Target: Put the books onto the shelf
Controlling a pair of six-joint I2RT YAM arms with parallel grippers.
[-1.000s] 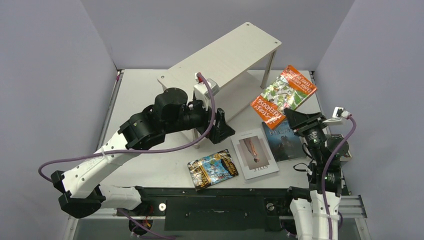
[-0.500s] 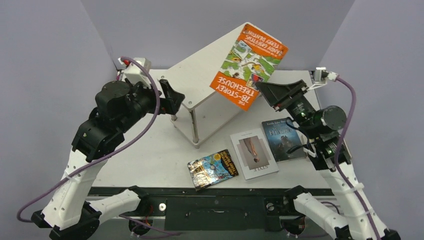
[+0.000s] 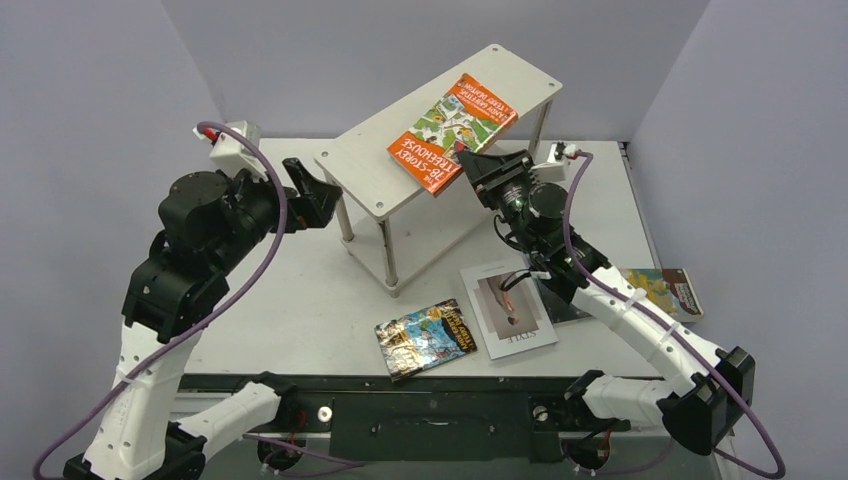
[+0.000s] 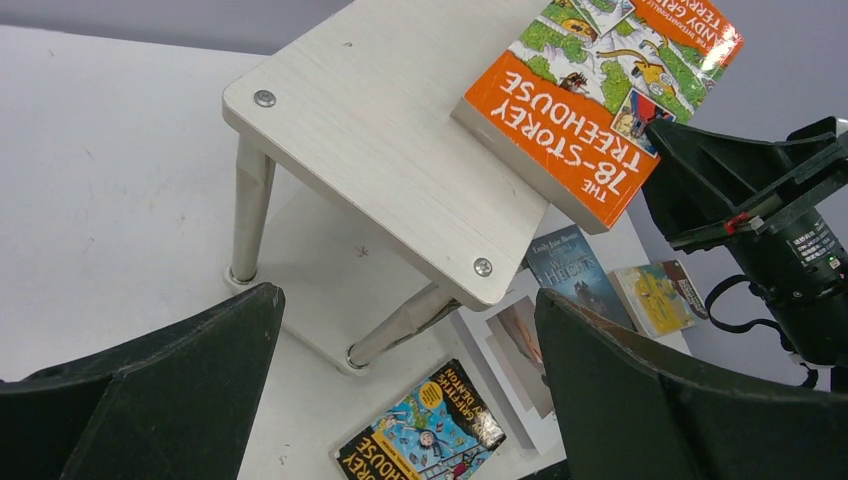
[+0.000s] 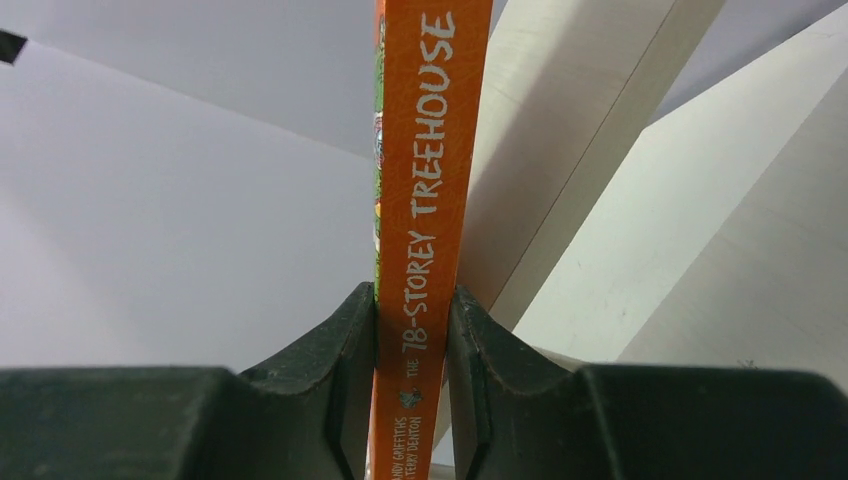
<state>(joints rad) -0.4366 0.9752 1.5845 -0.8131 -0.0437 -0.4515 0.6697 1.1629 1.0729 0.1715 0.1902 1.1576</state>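
Note:
An orange book (image 3: 452, 132) is held tilted just above the top board of the white shelf (image 3: 375, 170), its near corner overhanging the edge. My right gripper (image 3: 470, 166) is shut on that corner; in the right wrist view the orange spine (image 5: 430, 150) stands pinched between both pads. My left gripper (image 3: 316, 196) hangs open left of the shelf with nothing between its fingers (image 4: 150, 390). On the table lie the comic book (image 3: 425, 338), the white book (image 3: 512, 312), the dark blue book (image 4: 578, 278), partly under my right arm, and the yellow-teal book (image 3: 662, 290).
The shelf stands diagonally at the back, its lower board (image 4: 330, 270) on the table between thin metal legs (image 4: 248, 215). Grey walls close in the back and sides. The black rail (image 3: 430, 410) runs along the near edge.
My right gripper has carried the orange book leftward and up over the shelf's top board. The left arm has drawn back to the left. The yellow-teal book now shows at the right.

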